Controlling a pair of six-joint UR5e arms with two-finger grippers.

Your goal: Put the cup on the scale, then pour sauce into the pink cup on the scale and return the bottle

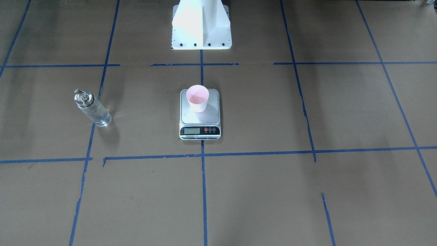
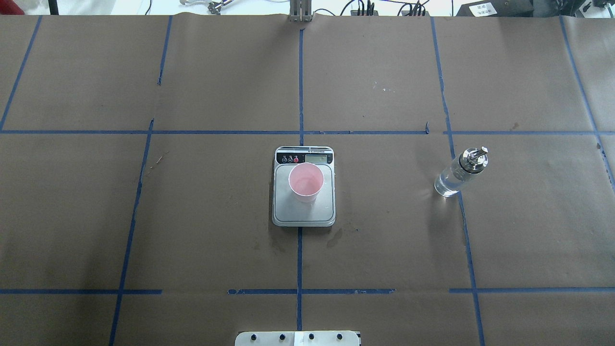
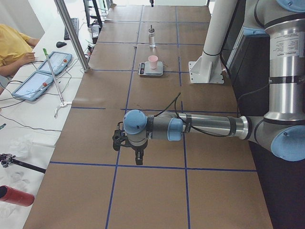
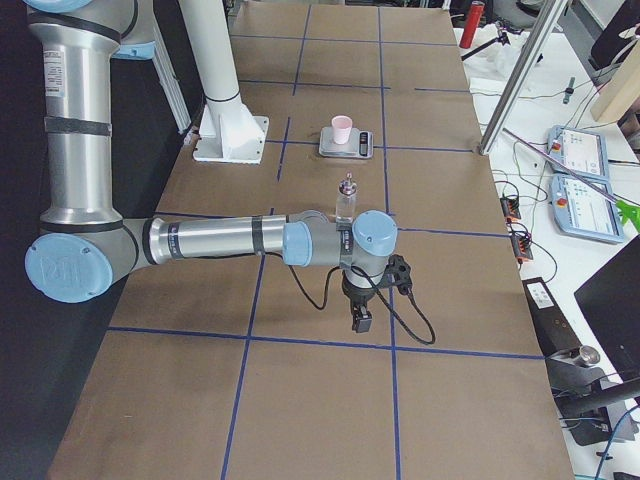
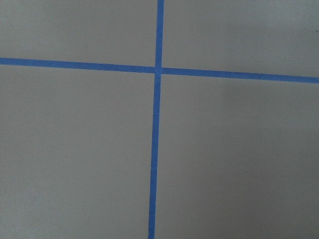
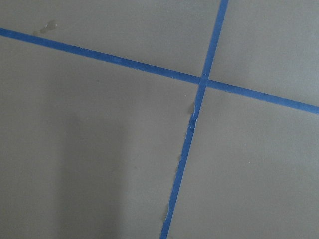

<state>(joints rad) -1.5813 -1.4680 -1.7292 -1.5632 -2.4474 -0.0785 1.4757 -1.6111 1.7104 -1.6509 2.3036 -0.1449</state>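
Note:
The pink cup stands upright on the steel platform of the scale at the table's middle, also visible from overhead as cup on scale. The clear glass bottle with its silver cap stands apart on the robot's right side, untouched; the sauce in it is barely visible. My left gripper hangs over bare paper far toward the table's left end. My right gripper hangs near the right end, beyond the bottle. I cannot tell whether either is open or shut. Both wrist views show only taped paper.
The white robot pedestal stands behind the scale. Blue tape lines grid the brown paper. Beyond the table's far side are a metal post, two tablets, cables and a seated person's arm.

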